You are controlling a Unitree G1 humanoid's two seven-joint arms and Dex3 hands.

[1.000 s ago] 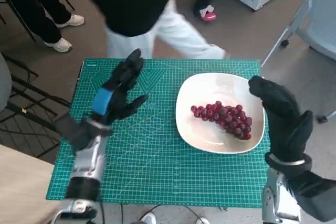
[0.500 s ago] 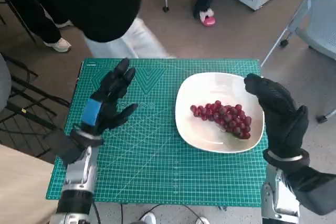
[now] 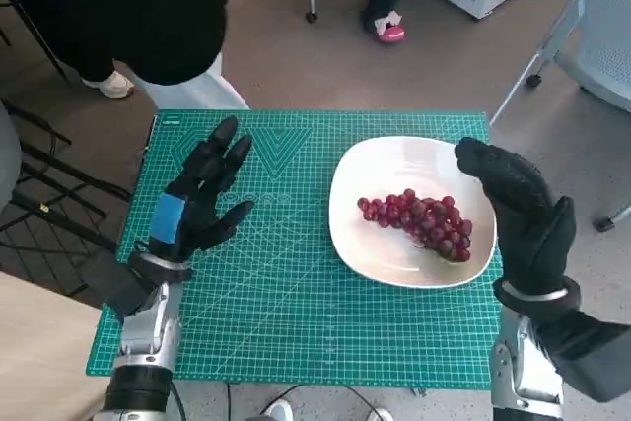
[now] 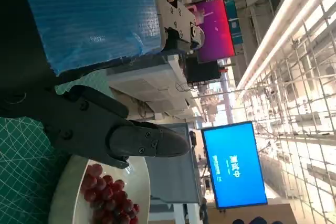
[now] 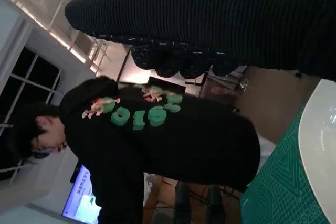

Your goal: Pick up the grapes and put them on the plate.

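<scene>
Withdrawal is seen since the earlier pictures: the blue-taped black left hand point(image 3: 197, 199) is drawn back over the green cutting mat point(image 3: 286, 322), fingers spread and empty, the gloved right hand point(image 3: 518, 209) holds nothing beside the white round plate point(image 3: 394, 160), where the bunch of red grapes point(image 3: 419, 224) already lies, so the task looks done.

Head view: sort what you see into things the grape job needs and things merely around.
Job:
grapes, lying on the plate
white plate
left hand, empty
right hand, empty

Merely around:
green cutting mat
person beyond the table
</scene>
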